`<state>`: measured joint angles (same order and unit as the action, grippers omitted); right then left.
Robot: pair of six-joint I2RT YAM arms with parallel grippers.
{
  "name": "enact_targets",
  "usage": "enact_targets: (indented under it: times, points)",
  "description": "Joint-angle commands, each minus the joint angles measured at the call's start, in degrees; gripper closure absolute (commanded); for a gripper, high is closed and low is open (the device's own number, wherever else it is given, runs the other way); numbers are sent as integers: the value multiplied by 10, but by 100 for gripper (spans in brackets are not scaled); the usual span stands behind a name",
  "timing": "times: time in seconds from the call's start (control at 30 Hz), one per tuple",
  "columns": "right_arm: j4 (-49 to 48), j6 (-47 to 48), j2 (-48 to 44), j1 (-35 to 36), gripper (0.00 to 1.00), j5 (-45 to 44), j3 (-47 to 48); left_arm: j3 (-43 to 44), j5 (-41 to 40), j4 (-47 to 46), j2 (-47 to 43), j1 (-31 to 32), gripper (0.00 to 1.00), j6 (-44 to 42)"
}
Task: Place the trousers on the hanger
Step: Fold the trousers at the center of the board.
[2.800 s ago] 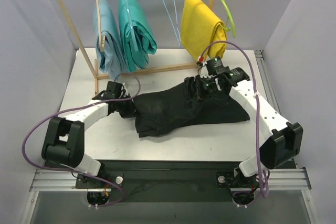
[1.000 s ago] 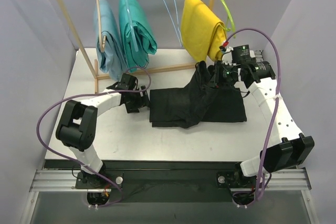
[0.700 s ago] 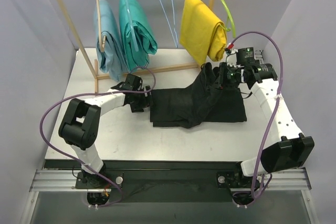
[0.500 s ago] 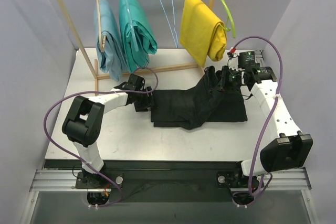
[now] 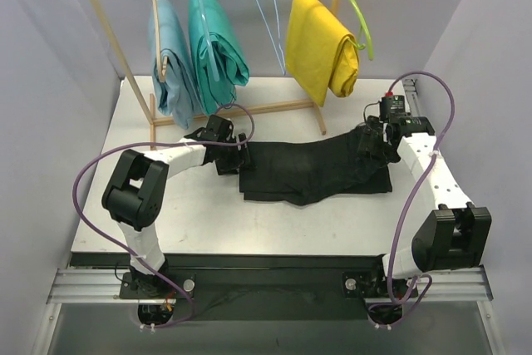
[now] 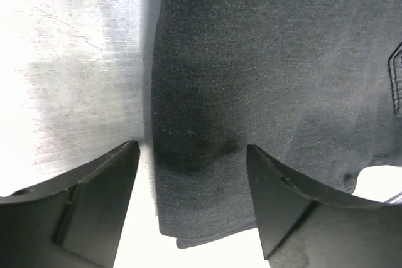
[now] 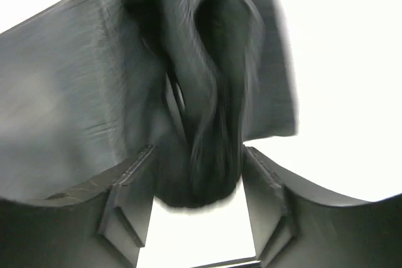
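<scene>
White table [image 5: 166,214], scuffed matte top, pale grey walls around. We note the trousers [image 5: 307,168], soft black weave, lying mid-table, rumpled at the right end. The hanger [image 5: 264,6], a thin light-blue wire triangle, hangs on the wooden rack [image 5: 108,31] behind. Left gripper [image 6: 191,155] is spread wide over the trousers' left edge, clasping nothing. Right gripper [image 7: 198,174] has its fingers apart around a bunched fold; whether it pinches, we cannot tell.

— Where do you see the trousers [image 5: 312,168]?
— Black, soft, lying crumpled on your table [image 5: 166,230], from its middle towards the right edge, the right end bunched.
— And your hanger [image 5: 274,22]?
— Thin light-blue wire, hanging bare above the far edge.
</scene>
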<state>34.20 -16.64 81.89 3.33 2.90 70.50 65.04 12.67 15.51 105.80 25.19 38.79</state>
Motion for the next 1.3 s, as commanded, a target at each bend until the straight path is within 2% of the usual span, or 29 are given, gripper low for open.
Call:
enact_targets:
  times: [0.0, 0.03, 0.07, 0.1, 0.2, 0.27, 0.3, 0.43, 0.53, 0.7, 0.83, 0.97, 1.1, 1.2, 1.23, 1.27]
  points:
    - [38, -57, -36, -14, 44, -271, -5, 21, -13, 13, -18, 2, 17, -4]
    - [39, -57, -46, -16, 36, -282, -5, 22, -15, 18, -27, 2, 16, -6]
    - [39, -54, -52, -17, 34, -295, -4, 22, -21, 21, -31, 2, 16, -7]
    - [37, -48, -56, -17, 26, -294, 1, 22, -24, 22, -35, 2, 16, -12]
    - [24, -26, -60, -16, 25, -241, 3, 15, -37, 26, -56, 2, 15, -23]
    - [7, -5, -56, -16, 26, -179, -9, 1, -46, 18, -71, 2, 14, -24]
    - [-5, -1, -51, -17, 27, -117, -21, -2, -48, 16, -75, 2, 14, -25]
    - [-35, -17, -10, -18, 28, -7, -64, -10, -56, 20, -81, 0, 14, -27]
    - [-55, -37, 31, -30, 29, 20, -90, -18, -59, 22, -85, 0, 14, -31]
    - [-71, -60, 129, -92, 30, 69, -104, -56, -58, -5, -117, 0, 14, -44]
    - [-70, -73, 166, -121, 31, 109, -105, -87, -79, -12, -158, 0, 13, -46]
    - [-61, -77, 122, -122, 31, 113, -106, -106, -117, -12, -189, 0, 13, -51]
    - [-34, -70, -2, -119, 31, 106, -81, -139, -202, -12, -273, 1, 13, -59]
    - [-22, -28, -99, -79, 31, 81, -57, -172, -271, -16, -327, -2, 11, -72]
    - [-19, -11, -120, -53, 31, 70, -37, -177, -309, -12, -354, -8, 11, -72]
    - [-6, 4, -137, 5, 30, 60, -23, -182, -328, -3, -363, -14, 13, -67]
